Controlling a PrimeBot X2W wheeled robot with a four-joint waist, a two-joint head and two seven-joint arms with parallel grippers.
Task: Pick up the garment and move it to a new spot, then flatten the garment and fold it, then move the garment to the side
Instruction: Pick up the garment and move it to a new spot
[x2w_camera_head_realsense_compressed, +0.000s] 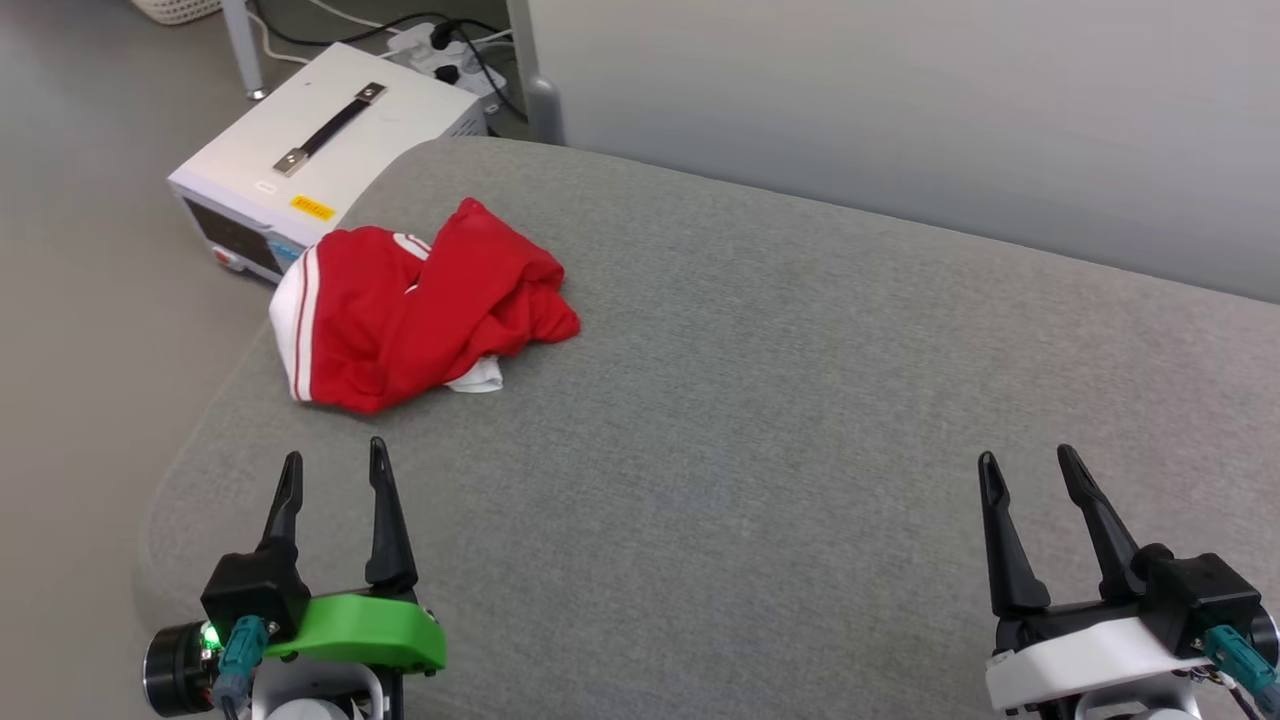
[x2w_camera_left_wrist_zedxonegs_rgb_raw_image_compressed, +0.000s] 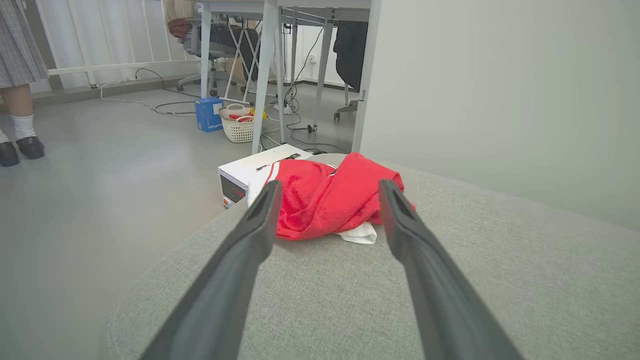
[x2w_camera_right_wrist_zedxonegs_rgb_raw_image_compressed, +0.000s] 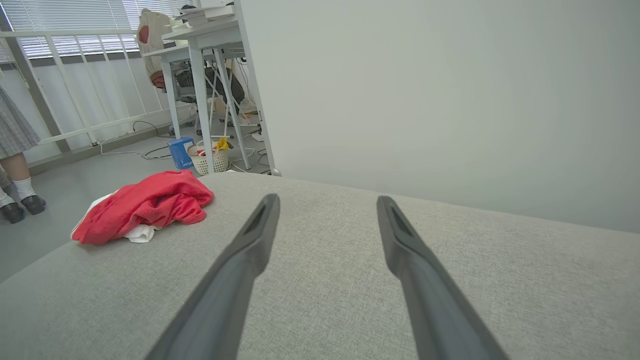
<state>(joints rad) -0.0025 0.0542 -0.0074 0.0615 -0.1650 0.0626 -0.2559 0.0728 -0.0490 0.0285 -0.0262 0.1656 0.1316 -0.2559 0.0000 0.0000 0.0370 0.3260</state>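
Observation:
The garment (x2w_camera_head_realsense_compressed: 415, 310) lies crumpled in a heap at the far left of the grey padded table (x2w_camera_head_realsense_compressed: 760, 420), red with white sleeve cloth and striped trim showing. Its lettering is hidden in the folds. My left gripper (x2w_camera_head_realsense_compressed: 335, 465) stands open just short of the heap, fingers pointing at it, nothing between them. Through the left wrist view the garment (x2w_camera_left_wrist_zedxonegs_rgb_raw_image_compressed: 325, 200) sits framed between the open fingers (x2w_camera_left_wrist_zedxonegs_rgb_raw_image_compressed: 250, 235), a little ahead of the tips. My right gripper (x2w_camera_head_realsense_compressed: 1028, 462) is open at the near right, far from the garment (x2w_camera_right_wrist_zedxonegs_rgb_raw_image_compressed: 145, 205), over bare cloth surface.
A white instrument box (x2w_camera_head_realsense_compressed: 320, 150) with a black handle stands on the floor beside the table's far left corner. A pale wall (x2w_camera_head_realsense_compressed: 900, 110) runs behind the table. A person's feet (x2w_camera_left_wrist_zedxonegs_rgb_raw_image_compressed: 20, 147), a wicker basket (x2w_camera_left_wrist_zedxonegs_rgb_raw_image_compressed: 237, 125) and desk legs are farther off on the floor.

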